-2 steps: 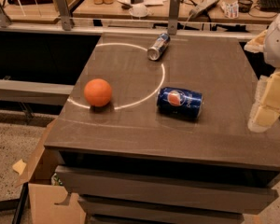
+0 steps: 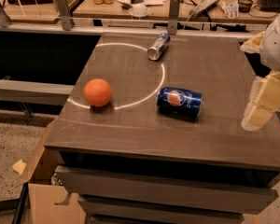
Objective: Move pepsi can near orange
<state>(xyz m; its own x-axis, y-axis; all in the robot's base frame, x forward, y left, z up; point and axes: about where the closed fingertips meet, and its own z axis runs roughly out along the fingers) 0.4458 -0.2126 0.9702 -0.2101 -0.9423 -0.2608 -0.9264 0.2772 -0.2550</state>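
Observation:
The pepsi can (image 2: pixel 179 101) lies on its side near the middle of the dark table (image 2: pixel 214 69), logo facing me. The orange (image 2: pixel 98 92) sits to its left, about a can's length and a half away, on a white arc painted on the tabletop. My gripper (image 2: pixel 263 104) hangs at the right edge of the view, over the table's right side, to the right of the pepsi can and apart from it. It holds nothing that I can see.
A slimmer silver-and-blue can (image 2: pixel 158 46) lies on its side at the back of the table. A cluttered wooden bench (image 2: pixel 186 6) runs behind it. A cardboard box (image 2: pixel 42 190) stands on the floor at the lower left.

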